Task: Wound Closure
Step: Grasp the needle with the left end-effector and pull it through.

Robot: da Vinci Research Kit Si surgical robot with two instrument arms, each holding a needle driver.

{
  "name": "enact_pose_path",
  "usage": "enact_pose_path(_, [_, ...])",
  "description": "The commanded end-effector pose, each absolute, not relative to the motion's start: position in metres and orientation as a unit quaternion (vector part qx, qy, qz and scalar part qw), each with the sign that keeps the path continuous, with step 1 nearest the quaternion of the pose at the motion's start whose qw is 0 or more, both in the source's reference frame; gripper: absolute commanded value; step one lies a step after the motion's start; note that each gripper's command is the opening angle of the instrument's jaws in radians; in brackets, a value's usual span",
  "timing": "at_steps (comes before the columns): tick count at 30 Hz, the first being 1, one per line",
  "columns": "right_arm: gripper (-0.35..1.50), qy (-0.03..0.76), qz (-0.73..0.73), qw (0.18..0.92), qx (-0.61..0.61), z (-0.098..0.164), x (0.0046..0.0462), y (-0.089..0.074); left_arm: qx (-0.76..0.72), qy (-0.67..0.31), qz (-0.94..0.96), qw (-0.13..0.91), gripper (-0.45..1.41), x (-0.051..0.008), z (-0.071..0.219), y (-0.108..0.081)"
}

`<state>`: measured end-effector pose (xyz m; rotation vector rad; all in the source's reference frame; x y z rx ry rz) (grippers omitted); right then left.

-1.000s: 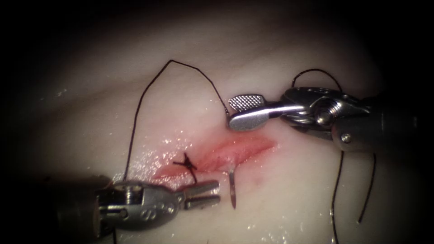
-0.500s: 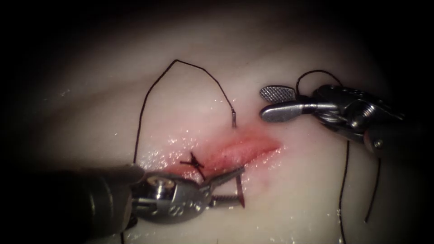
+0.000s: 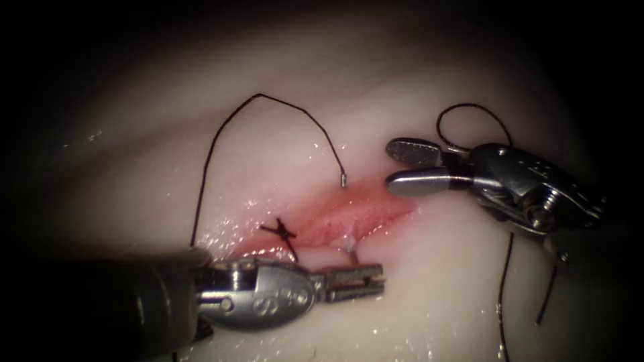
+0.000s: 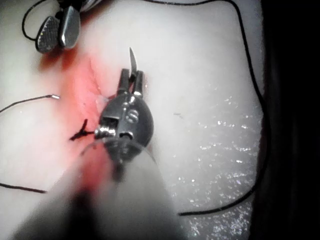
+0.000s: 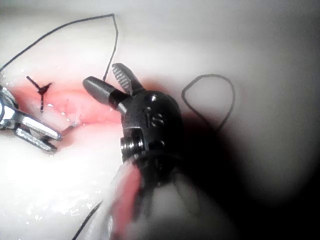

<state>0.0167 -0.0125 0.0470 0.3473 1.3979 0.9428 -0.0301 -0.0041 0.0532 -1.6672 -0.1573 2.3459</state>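
Pale tissue [image 3: 416,281] — needle [image 3: 350,247] now deeper; left end effector [image 3: 365,280] level, lower

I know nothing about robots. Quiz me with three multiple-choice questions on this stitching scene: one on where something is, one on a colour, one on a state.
1. Where along the cut is the knotted stitch?
A. Near its left end
B. Near its right end
C. Off the tissue

2. What colour is the thread?
A. White
B. Bright green
C. Black

3. How are the right tool's jaws?
A. Shut on the needle
B. Open, holding nothing
C. Shut on the thread

Answers:
1 A: the knotted stitch crosses the cut toward its left end.
2 C: the thread arcs black over the pale tissue.
3 B: the right tool has its jaws apart with nothing between them.

The needle sits in the tissue, with its tip out beside the left tool. I cannot tell whether that tool holds it.
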Motion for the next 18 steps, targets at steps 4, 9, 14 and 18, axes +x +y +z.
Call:
enact_pose_path(4, [-0.03,0.63,0.368,0.67,0.136,0.048,0.0171,-0.0119,-0.599,-0.108,0.765,0.209,-0.45,-0.0308,0.0525,-0.0039])
enact_pose_path(9, [0.79,0.645,0.333,0.669,0.16,0.0479,0.0171,-0.0119,-0.612,-0.185,0.701,0.315,-0.45,-0.0309,0.0509,-0.0035])
enact_pose_path(14, [0.46,0.645,0.324,0.672,0.165,0.0477,0.0168,-0.0128,-0.621,-0.234,0.653,0.365,-0.45,-0.0308,0.0501,-0.0032])
enact_pose_path(18, [0.04,0.64,0.326,0.669,0.191,0.0473,0.0167,-0.0146,-0.642,-0.241,0.628,0.366,-0.45,-0.0307,0.0489,-0.0029])
